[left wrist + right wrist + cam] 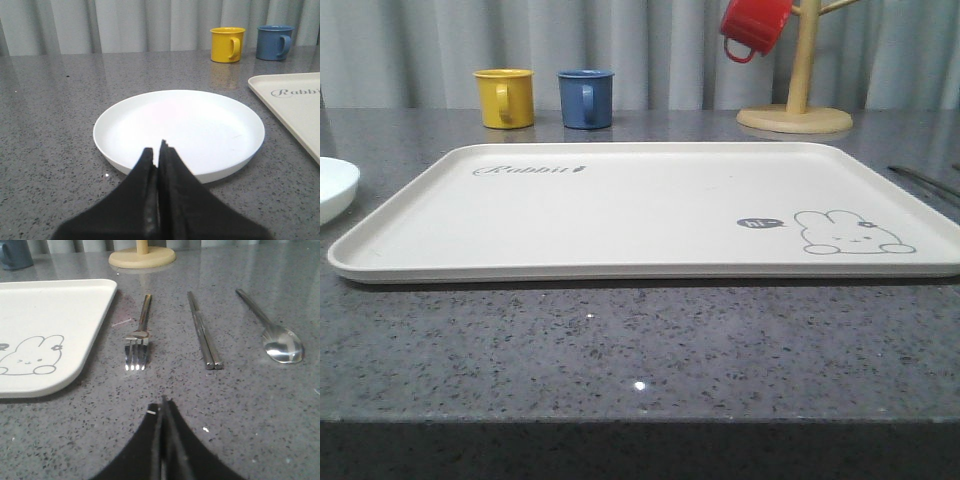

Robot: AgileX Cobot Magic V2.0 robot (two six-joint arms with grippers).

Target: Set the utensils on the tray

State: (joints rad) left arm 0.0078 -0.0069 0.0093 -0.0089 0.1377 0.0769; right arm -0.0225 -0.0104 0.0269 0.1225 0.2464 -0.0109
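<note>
The cream tray (620,215) with the rabbit drawing lies bare in the middle of the table. A round white plate (180,131) rests on the table left of the tray, its edge showing in the front view (335,188). My left gripper (157,148) is shut and empty, its tips over the plate's near rim. To the right of the tray (35,335) lie a fork (138,337), a pair of chopsticks (203,332) and a spoon (277,337), side by side. My right gripper (163,404) is shut and empty, just short of the fork's tines.
A yellow mug (505,97) and a blue mug (586,98) stand behind the tray. A wooden mug tree (796,108) at the back right holds a red mug (753,26). The table's front edge runs close below the tray.
</note>
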